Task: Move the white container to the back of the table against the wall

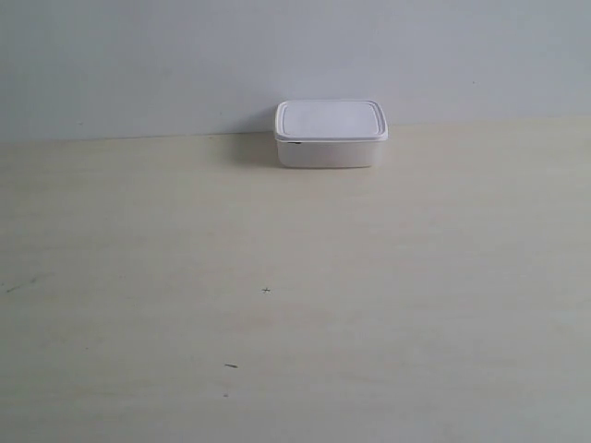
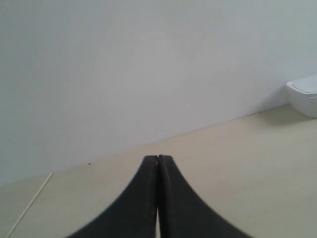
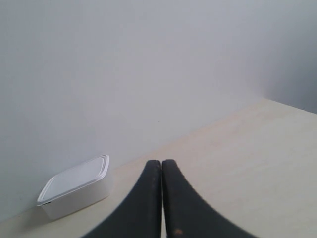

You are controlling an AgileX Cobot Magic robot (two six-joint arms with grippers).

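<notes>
Left tool [image 2: 157, 159] and right tool [image 3: 161, 162] are each pinched fully together and carry nothing, their dark fingers pressed flat to one another above bare counter [image 1: 295, 305], both aimed toward the wall [image 1: 138, 55]. The white container [image 1: 331, 134] sits at the far edge of the counter with its lid on, its rear side at the seam where counter meets wall. Whether it truly touches the wall or leaves a sliver of gap cannot be told. Neither tool is near it, and the exterior view shows no arm at all. By my reading the job looks as good as done, so the main hazard is meddling. A light plastic box on a smooth surface will likely slide at the slightest contact, so a careless sweep of either arm could knock it back out from the wall. A corrective nudge given off-centre would probably swing one corner away — and a hard push could jam it against the wall and spring the lid.
</notes>
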